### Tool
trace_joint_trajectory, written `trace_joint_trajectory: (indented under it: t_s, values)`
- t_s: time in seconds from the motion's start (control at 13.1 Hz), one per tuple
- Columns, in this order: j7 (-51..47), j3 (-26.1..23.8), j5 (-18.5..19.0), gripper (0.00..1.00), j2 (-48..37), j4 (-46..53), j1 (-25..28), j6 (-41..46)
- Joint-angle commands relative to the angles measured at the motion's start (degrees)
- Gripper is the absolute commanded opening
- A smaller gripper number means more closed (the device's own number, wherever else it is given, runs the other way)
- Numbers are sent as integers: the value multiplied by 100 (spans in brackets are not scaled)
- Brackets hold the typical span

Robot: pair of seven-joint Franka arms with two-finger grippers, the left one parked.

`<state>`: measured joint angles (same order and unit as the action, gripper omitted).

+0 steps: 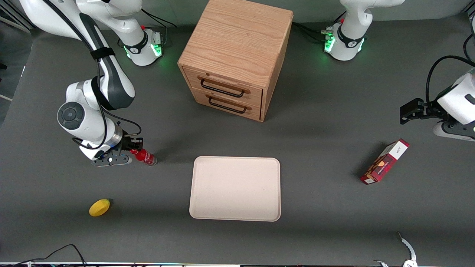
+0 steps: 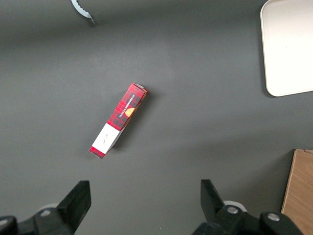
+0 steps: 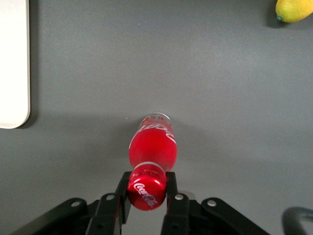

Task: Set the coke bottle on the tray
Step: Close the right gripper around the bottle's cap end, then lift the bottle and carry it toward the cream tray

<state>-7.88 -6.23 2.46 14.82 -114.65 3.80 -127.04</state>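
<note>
gripper: your gripper sits well above the table at the working arm's end, its two fingers pressed against the neck of the coke bottle, just under the cap.
bottle position: the coke bottle is near the tray but apart from it, with bare table between them. it is upright with its clear base straight down. from the front view you cannot tell for sure whether the base touches the table or hangs just above it.
tray: flat, cream, low rim, nothing on it, nearer the front camera than the wooden cabinet.
handling: judge the bottle as small, light and stiff, so it will not crush under the fingers. the smooth rounded surface looks slippery, and a narrow pinch at the neck lets the body swing like a pendulum.
where to hold: the neck under the cap is a fair spot, since the cap's lip stops it sliding down through the fingers. a hold round the wider body would be steadier if you regrip.
risk: you should move gently. a tall thin bottle on a small base tips easily when let go at a tilt.
other things: a lemon lies nearer the front camera than the gripper. a red box lies toward the parked arm's end.
</note>
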Motion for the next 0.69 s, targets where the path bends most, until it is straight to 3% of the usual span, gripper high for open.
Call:
trace_joint_trajectory:
  t_s: [0.0,0.61]
  values:
    - [76,-10,62,0,-216,134,24,126]
    - [67,-19,9,0,363,4043,50,3578]
